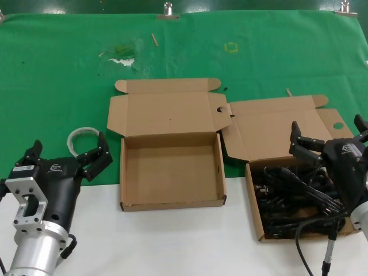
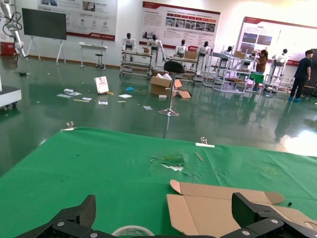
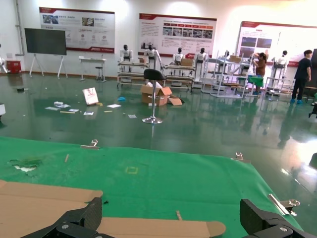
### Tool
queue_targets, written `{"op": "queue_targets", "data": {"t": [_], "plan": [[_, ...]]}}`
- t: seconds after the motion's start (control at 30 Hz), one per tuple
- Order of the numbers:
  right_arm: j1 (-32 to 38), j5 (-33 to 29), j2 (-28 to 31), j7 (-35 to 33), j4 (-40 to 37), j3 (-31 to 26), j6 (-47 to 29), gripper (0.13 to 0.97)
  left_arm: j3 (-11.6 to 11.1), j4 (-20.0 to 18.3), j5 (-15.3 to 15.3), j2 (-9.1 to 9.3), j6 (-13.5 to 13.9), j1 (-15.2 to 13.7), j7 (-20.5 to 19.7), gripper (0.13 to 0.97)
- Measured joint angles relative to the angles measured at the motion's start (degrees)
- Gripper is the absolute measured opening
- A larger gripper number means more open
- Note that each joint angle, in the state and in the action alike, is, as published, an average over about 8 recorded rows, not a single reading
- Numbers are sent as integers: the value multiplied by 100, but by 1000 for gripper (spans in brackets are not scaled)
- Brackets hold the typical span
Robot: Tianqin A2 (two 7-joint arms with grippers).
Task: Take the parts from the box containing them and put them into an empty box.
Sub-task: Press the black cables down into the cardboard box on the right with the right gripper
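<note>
Two open cardboard boxes on the table, cables in the right one, both grippers with fingers spread.

At the lower left of the head view the left gripper (image 1: 66, 158) waits over the table (image 1: 172, 241), its fingers wide apart and holding nothing, near a clear tape ring (image 1: 80, 137). At the lower right the right gripper (image 1: 329, 137) hangs above the box containing them (image 1: 256, 213), fingers also spread and empty. The parts (image 1: 293, 198) lie inside as tangled black bundles, long axis running about left to right across the box. In the centre stands the empty box (image 1: 171, 169), its lid folded back toward the top of the frame on the green cloth (image 1: 57, 69).
</note>
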Motion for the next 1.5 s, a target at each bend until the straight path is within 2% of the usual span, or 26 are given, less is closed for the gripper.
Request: {"op": "queue_targets", "data": {"t": [0.7,0.83,1.07,1.23,1.5], "plan": [[2,0,2,0,-2,-3,1,966,0,0,0,0,0,0,0,955],[94,34,113,-7,-53,-154,52,966,0,0,0,0,0,0,0,942],[537,215,657,50,-249,-823,103,966,0,0,0,1,0,0,0,874],[937,279,1238,279,-472,-1393,-99,966,0,0,0,2,0,0,0,856],[1630,61,2240,796,-786,-1949,-1266,966,0,0,0,4,0,0,0,730]]}}
